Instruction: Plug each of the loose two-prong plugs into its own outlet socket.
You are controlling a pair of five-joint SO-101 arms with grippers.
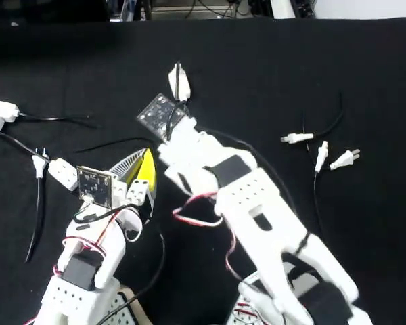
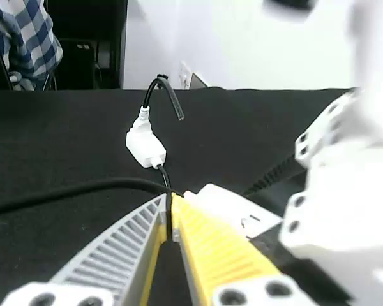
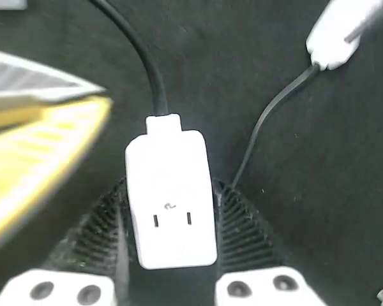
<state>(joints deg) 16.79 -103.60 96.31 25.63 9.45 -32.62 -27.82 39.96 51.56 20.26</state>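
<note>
My right gripper (image 3: 171,194) is shut on a white outlet socket (image 3: 171,207), its black fingers (image 3: 96,236) pressing both sides and the two slots facing the camera. A black cord (image 3: 140,57) runs off from the socket. My left gripper (image 2: 170,203), with one grey and one yellow finger (image 2: 210,245), is shut on nothing right beside the socket (image 2: 226,207). In the high view the left gripper (image 1: 143,161) sits next to the right arm (image 1: 210,169). Three loose white plugs (image 1: 321,154) lie at the right.
Another white socket with a cord (image 2: 145,148) lies farther off on the black cloth, seen from above at the back (image 1: 178,81). Two more sockets (image 1: 0,112) (image 1: 62,173) lie at the left, one with a plug (image 1: 39,164) beside it.
</note>
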